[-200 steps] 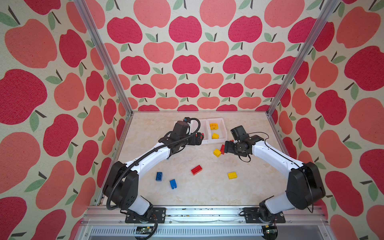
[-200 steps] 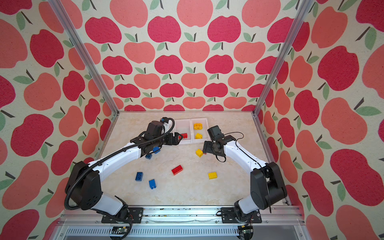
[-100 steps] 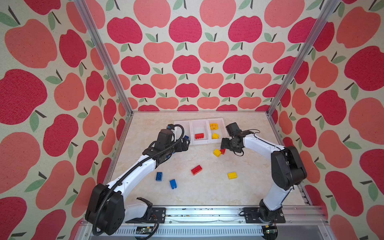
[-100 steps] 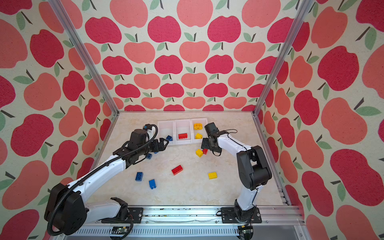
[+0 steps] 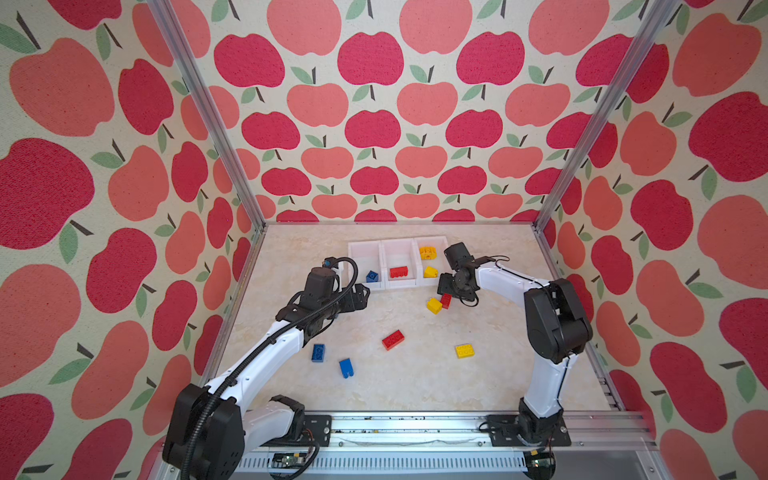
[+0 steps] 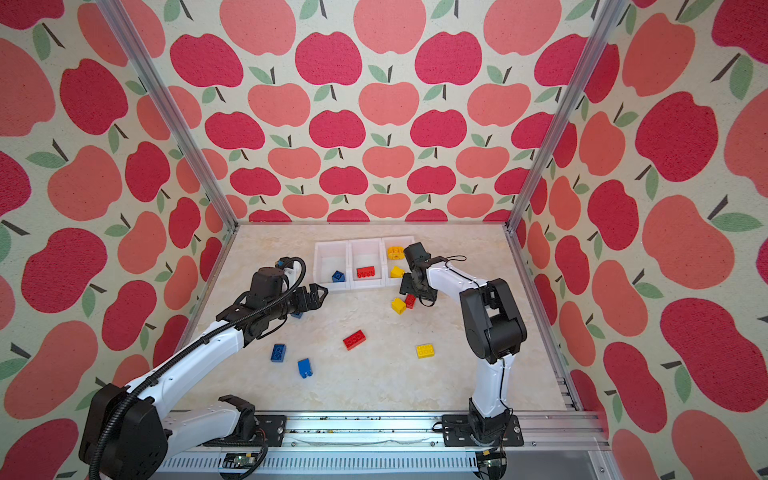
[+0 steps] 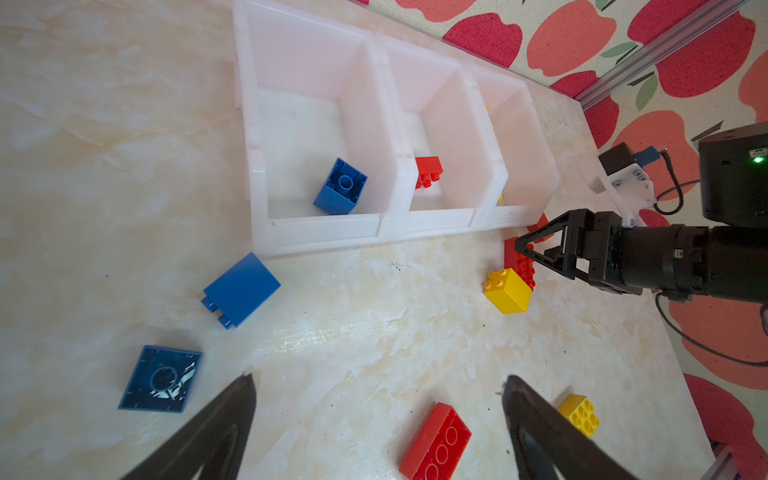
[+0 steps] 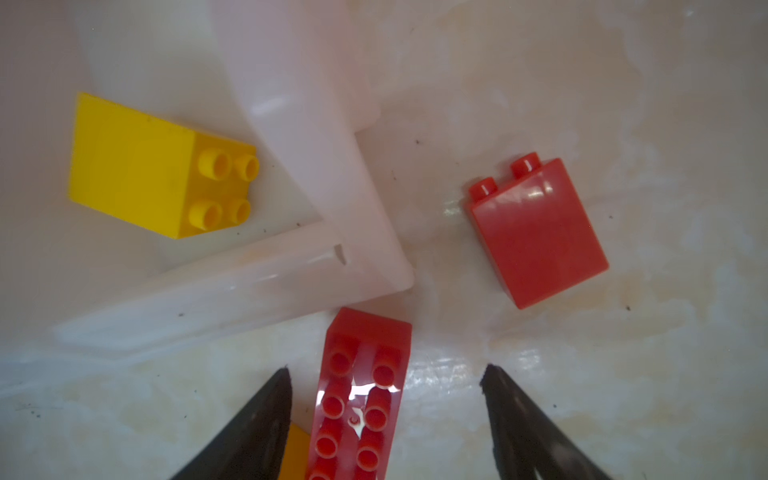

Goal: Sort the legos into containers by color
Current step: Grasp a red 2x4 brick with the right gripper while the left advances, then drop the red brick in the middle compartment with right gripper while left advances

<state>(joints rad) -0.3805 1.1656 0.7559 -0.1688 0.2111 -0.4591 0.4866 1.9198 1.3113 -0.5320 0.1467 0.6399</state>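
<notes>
— Red oblong studded plastic brick [image 8: 361, 395] lies between the right gripper's [image 8: 386, 367] parted jaws, ungripped; the white plastic bins [image 8: 374, 266] sit just beyond the tips.
— Centre first: a yellow square plastic brick [image 8: 297, 453] crowds one finger. Then squeeze the long sides.

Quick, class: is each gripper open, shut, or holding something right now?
Left gripper: open, holding nothing.
Right gripper: open, fingers astride the red oblong brick, not gripping.

Glossy plastic legos [image 8: 536, 232], smooth white plastic containers [image 7: 324, 232], shiny marble-look table [image 5: 415, 386].
</notes>
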